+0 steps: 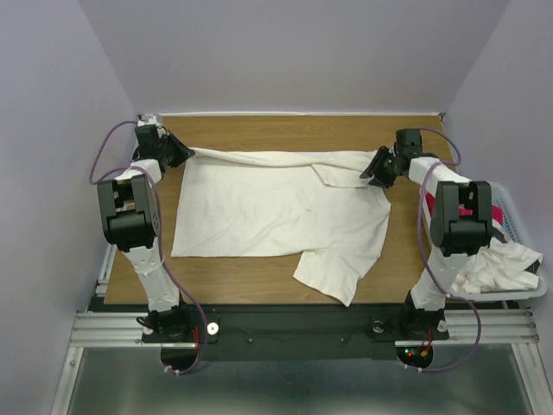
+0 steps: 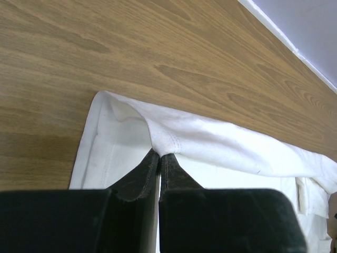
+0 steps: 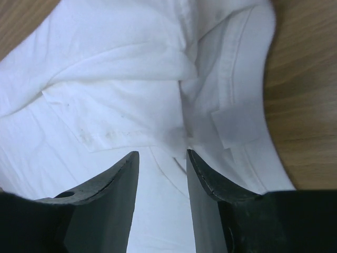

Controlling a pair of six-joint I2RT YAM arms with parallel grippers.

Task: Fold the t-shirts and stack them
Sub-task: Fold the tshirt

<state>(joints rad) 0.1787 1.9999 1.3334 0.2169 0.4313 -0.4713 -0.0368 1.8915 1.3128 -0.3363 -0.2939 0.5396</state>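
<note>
- Spread over the middle of the table (image 1: 285, 128): off-white tee (image 1: 276, 212), lying mostly flat
- Rolled into a long ridge along its far edge, from the left corner to the right one
- Trailing one sleeve toward the near edge, slightly right of centre
- Nipped at the far left corner by left gripper (image 1: 183, 153), fingers almost closed on the hem
- From the left wrist, seen as cloth drawn up to a point at the tips, with a doubled hem lying just left of them
- Poised over the far right part of the tee with right gripper (image 1: 371, 170), fingers apart and holding nothing
- From the right wrist, seen above seams and a curved sleeve hem
- Standing off the table's right side, behind the right arm: basket (image 1: 516, 226)
- Holding inside it red tee (image 1: 467, 210), largely hidden by the arm
- Holding also white tee (image 1: 501, 266), crumpled and spilling over the near rim
- Cannot tell any markings on it from here
</note>
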